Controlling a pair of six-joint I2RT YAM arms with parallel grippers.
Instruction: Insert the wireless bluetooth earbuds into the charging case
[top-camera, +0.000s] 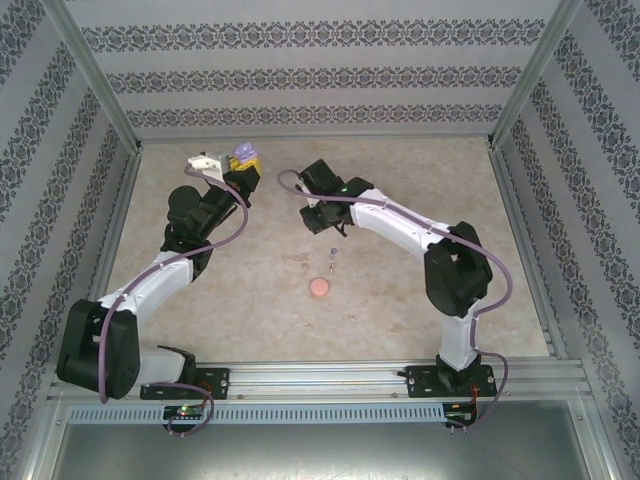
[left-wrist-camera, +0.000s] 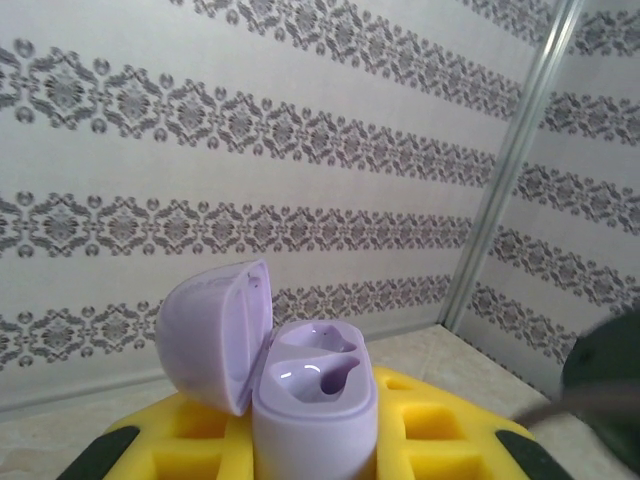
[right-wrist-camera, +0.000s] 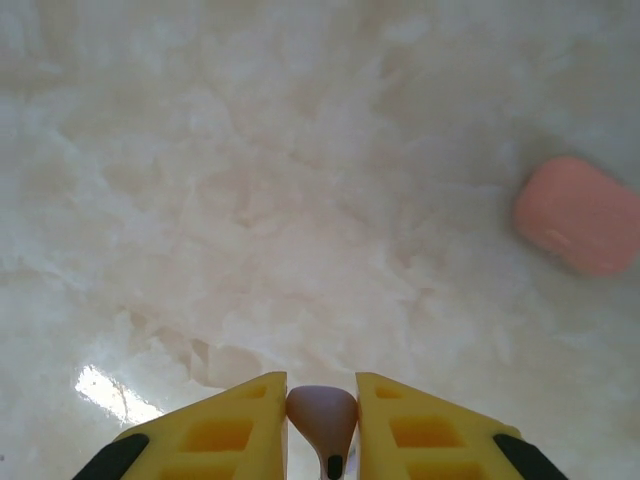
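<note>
Two loads are in hand. Top view: your left gripper (top-camera: 238, 162) lifts the purple case (top-camera: 243, 152) at far left. Your right gripper (top-camera: 323, 218) hangs to its right, elbow bent, pointing down. Left wrist: fingers (left-wrist-camera: 200, 440) clench the case, lid open, sockets up. Right wrist: pads (right-wrist-camera: 240, 420) pinch a bud (right-wrist-camera: 322, 412), stem toward the wrist, salmon case (right-wrist-camera: 578, 215) off right.

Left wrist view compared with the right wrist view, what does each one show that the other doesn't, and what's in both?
Left wrist: the left fingers hold an open lilac charging case, lid tipped back, wells looking empty, a patterned wall behind. Right wrist: the right fingers pinch a pale earbud above the marble table, a salmon case lying to the right. Both: yellow foam pads closed on a small task item.
</note>
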